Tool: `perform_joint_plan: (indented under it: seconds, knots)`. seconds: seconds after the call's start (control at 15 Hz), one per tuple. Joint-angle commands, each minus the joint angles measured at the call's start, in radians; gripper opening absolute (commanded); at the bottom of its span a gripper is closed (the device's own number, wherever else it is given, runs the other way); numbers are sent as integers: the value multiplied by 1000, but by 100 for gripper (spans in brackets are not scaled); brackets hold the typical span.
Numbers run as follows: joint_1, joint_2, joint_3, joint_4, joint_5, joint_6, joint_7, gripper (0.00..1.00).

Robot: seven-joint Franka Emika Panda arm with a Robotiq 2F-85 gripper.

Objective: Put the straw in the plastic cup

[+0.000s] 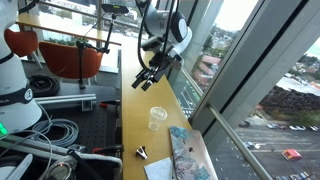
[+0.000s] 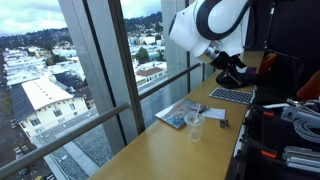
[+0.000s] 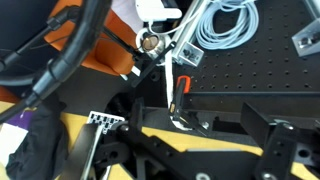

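The clear plastic cup [image 1: 157,118] stands upright on the wooden table [image 1: 135,125], and it shows in both exterior views [image 2: 194,124]. My gripper [image 1: 150,76] hangs in the air above the far part of the table, well apart from the cup, also seen in an exterior view [image 2: 232,72]. In the wrist view the gripper [image 3: 205,145] has its fingers spread wide with nothing between them. I cannot make out a straw for certain. A thin orange and white piece [image 3: 181,95] stands at the table's edge. The cup is out of the wrist view.
A colourful magazine [image 1: 186,155] lies near the cup by the window [image 1: 250,70]. A small dark clip-like thing [image 1: 141,153] sits on the table. A keyboard [image 2: 232,96] lies further along. A black bench with coiled cables [image 1: 55,130] borders the table.
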Motion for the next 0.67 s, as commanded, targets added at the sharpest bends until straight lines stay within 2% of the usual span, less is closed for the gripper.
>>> perform_joint_plan:
  seconds: [0.0,0.6]
  knots:
    - [-7,2,-4,10,20,19,-1,100]
    - [-16,2,-7,20,39,29,-1,100]
